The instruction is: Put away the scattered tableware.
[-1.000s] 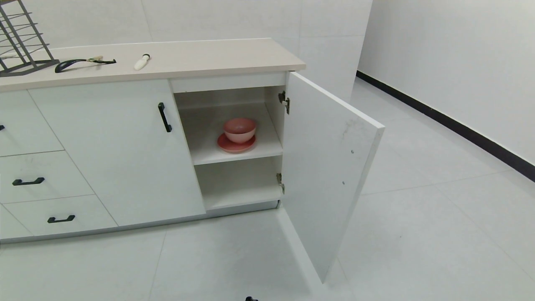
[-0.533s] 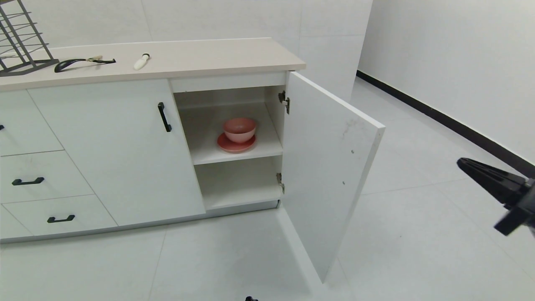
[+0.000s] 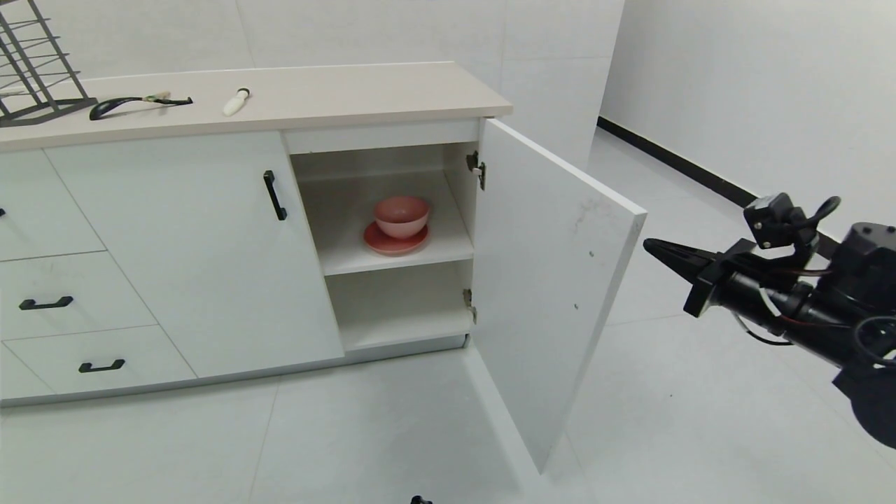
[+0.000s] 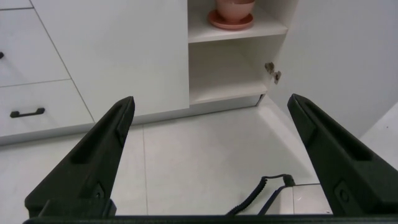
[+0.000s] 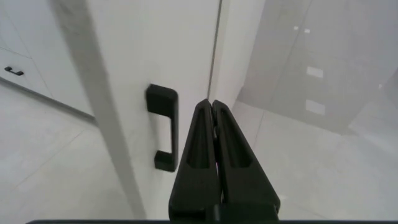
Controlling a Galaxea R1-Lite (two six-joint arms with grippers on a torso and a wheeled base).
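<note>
Head view: the pink bowl [image 3: 401, 215] sits on a plate [image 3: 395, 243] on the upper shelf [image 3: 343, 252], near centre. At three o'clock the right gripper [image 3: 648, 244], jaws closed, points at the open door [image 3: 553, 280], seemingly not touching.

Left wrist view: the left gripper [image 4: 211, 101] has its jaws spread wide and empty, with the pink bowl [image 4: 235, 7] beyond them.

Right wrist view: the right gripper [image 5: 212, 106] is just beside the door handle [image 5: 163, 127].

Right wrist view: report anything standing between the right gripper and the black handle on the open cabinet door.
Nothing visible stands in the way. The shut right gripper points toward the outer face of the open cabinet door, and the black handle sits uncovered just beside its tips.
</note>
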